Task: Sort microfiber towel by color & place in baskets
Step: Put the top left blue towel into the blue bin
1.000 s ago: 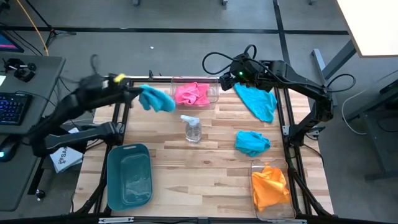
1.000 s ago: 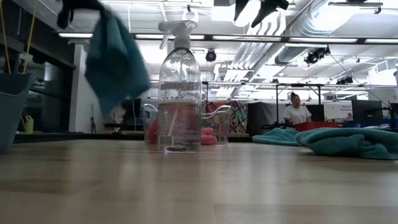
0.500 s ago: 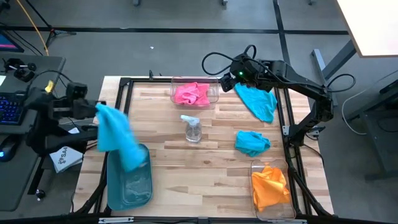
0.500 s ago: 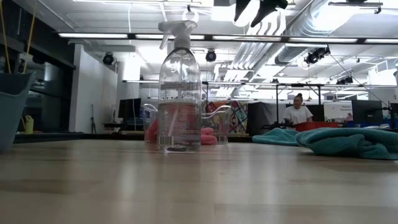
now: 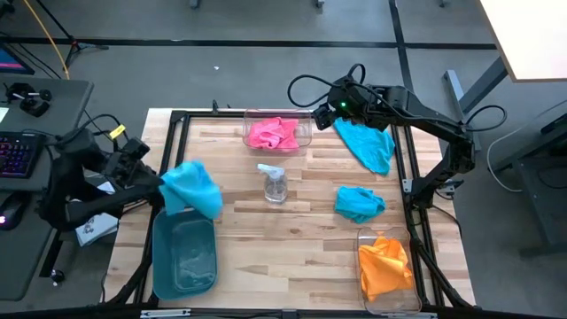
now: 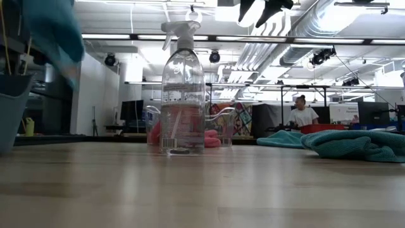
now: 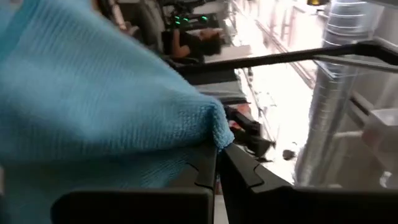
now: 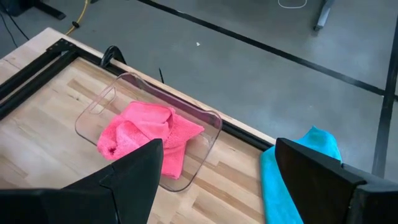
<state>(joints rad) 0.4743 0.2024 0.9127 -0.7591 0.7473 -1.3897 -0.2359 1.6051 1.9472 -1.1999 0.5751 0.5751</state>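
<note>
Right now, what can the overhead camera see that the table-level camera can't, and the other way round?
Only the high view shows the orange towel in its clear basket and the left gripper holding a blue towel above the teal basket. Only the low view shows a person in the room behind. Both show the spray bottle and the pink towel.

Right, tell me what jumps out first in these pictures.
The left gripper holds a teal towel above the teal basket at the table's front left. A clear spray bottle stands mid-table, between a pink towel and an orange towel, each in a clear basket.
</note>
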